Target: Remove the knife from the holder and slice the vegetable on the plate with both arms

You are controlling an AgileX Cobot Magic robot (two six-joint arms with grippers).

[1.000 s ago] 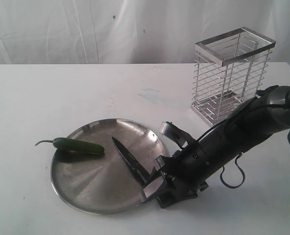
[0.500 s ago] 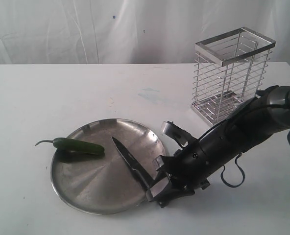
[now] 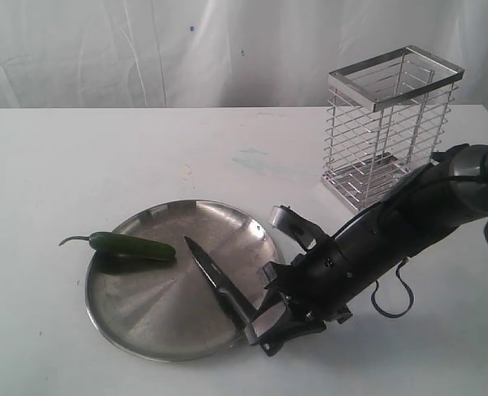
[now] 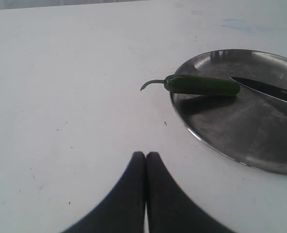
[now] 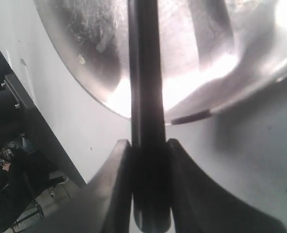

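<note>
Knife (image 3: pixel 215 278) work is the step in hand: the right gripper (image 3: pixel 265 320) is clamped on the black handle just off the near-right rim of the plate (image 3: pixel 157 351), its two fingers (image 5: pixel 117 194) pressing the handle from both sides in the right wrist view, and the dark blade reaches in over the plate's middle with its tip aimed toward the vegetable (image 3: pixel 133 246). The vegetable lies on the plate's far-left edge, its stem hanging out past the rim, and hardly any steel separates it from the blade tip. The holder (image 3: pixel 390 124) stands well beyond the plate's far-right side, with no knife in it. The left gripper (image 4: pixel 145 167) sits off the plate's left side over the bare table (image 3: pixel 79 157), fingertips pressed together and holding nothing. To do this well, that left gripper should probably spread and pin the chili near its stem end before the blade comes across, since a round pod on slick metal will likely roll or skid. Whether the edge faces down is hard to judge from these angles, so the blade's roll deserves checking before any pressing cut.
</note>
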